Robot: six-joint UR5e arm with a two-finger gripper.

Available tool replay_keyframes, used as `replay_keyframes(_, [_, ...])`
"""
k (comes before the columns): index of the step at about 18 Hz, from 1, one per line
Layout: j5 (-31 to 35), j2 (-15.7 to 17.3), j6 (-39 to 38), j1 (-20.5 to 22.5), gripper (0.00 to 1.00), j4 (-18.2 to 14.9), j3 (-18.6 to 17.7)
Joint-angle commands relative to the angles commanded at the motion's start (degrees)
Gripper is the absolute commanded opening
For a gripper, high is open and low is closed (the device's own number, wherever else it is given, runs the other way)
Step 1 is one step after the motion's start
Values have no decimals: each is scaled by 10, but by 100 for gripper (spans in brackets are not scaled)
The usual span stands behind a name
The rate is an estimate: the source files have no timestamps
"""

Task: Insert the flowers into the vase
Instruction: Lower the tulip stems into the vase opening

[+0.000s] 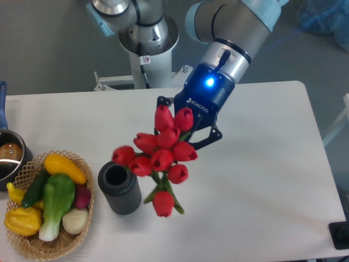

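One bunch — flowers (161, 158) clamped in gripper (188, 131), hanging just right of vase (119, 188).

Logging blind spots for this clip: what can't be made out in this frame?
- Fingertips of the gripper: hidden behind the flowers, so the grasp is unconfirmed.
- Stem ends: too blurred.
- Inside of the vase: dark.
- Metal pot: cut off by the left edge.

The flowers (161, 155) hide the gripper's (182, 136) fingertips, so where the fingers meet the stems cannot be told. Far left of the fingers, the pot (11, 158) is cut by the frame edge.
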Motion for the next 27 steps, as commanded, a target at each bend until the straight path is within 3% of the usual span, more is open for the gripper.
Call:
replay_keyframes(3, [-41,0,-1,-4,10,0,-12])
replay_keyframes(9, [-97,-4,5,-8,11,0,-42])
replay_keyframes(27, [-75,-43,52,-24,11,0,-58])
